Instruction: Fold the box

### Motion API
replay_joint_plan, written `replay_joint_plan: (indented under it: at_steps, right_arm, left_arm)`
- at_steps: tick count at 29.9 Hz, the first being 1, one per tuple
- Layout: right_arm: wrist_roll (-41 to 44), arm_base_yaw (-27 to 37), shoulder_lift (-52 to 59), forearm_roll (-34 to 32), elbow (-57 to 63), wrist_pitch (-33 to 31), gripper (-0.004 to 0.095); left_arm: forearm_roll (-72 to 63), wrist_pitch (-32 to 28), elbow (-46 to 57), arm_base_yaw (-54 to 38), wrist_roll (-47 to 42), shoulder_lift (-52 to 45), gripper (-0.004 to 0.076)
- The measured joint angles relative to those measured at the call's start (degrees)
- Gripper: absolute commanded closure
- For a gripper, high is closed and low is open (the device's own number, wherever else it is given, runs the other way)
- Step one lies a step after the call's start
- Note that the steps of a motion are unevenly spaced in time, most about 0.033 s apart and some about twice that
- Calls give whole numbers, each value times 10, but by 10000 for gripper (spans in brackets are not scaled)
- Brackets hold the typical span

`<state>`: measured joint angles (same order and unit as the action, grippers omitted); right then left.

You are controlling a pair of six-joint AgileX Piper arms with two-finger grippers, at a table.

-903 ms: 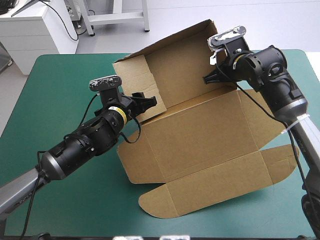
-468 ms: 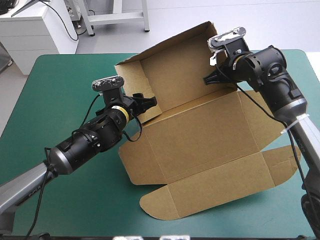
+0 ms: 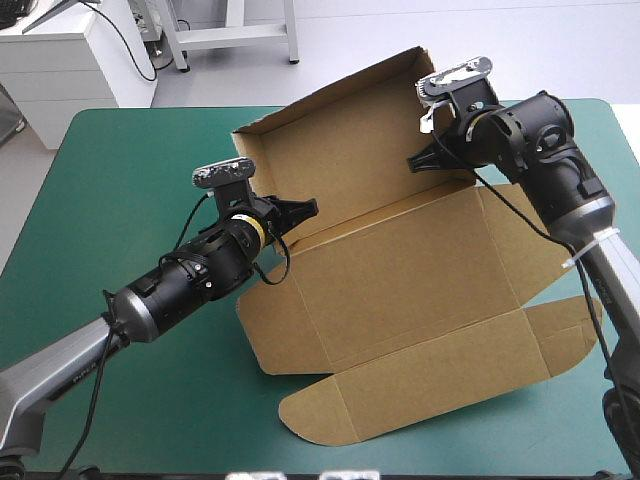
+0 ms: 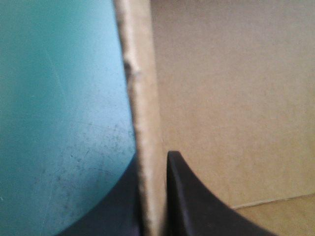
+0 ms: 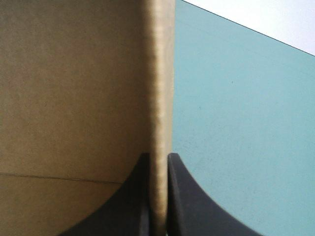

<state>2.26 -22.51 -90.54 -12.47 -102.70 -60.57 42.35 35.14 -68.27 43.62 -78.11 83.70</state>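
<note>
The brown box (image 3: 400, 270) lies partly raised in the middle of the table. Its base is flat and its far panel (image 3: 340, 150) stands tilted up. My left gripper (image 3: 305, 208) is shut on the box at the side flap on the raised panel's left end. In the left wrist view the board's edge (image 4: 140, 98) runs between the fingers of that gripper (image 4: 153, 201). My right gripper (image 3: 412, 160) is shut on the box at the panel's right edge. In the right wrist view the board's edge (image 5: 160, 73) also passes between the gripper's (image 5: 158, 196) black fingers.
A long flap with rounded corners (image 3: 420, 385) lies flat toward the table's near edge. A smaller flap (image 3: 570, 320) lies flat at the right. Teal-green cover (image 3: 130, 170) shows bare on the left and along the near edge.
The flap at the raised panel's left end has swung round from facing the camera to nearly edge-on. My left gripper moved slightly lower with it. The right arm held still.
</note>
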Motion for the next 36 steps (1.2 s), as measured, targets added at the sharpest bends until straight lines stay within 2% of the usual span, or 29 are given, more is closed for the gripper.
replay_joint_plan:
  at_steps: [5, 9, 17, 22, 25, 30, 36]
  right_arm:
    - [5, 0, 0, 1, 0, -9, 914]
    - [20, 0, 0, 12, 0, -27, 914]
    - [40, 13, -13, 38, -2, -79, 914]
    - [45, 17, -42, 68, -2, -75, 929]
    - [45, 23, -64, 94, -2, -77, 929]
    - [43, 41, -102, 120, -2, -90, 929]
    - [40, 53, -138, 121, 5, -99, 929]
  left_arm:
    - [-9, 6, 0, 0, 6, -11, 731]
    - [-46, 31, -8, -1, 57, -23, 731]
    - [-215, 82, -78, -55, 272, -9, 731]
    - [-349, 154, -167, -125, 458, 33, 731]
    - [-402, 217, -229, -162, 538, 79, 731]
    - [-419, 276, -298, -175, 586, 156, 731]
    - [-431, 299, -326, -175, 607, 227, 731]
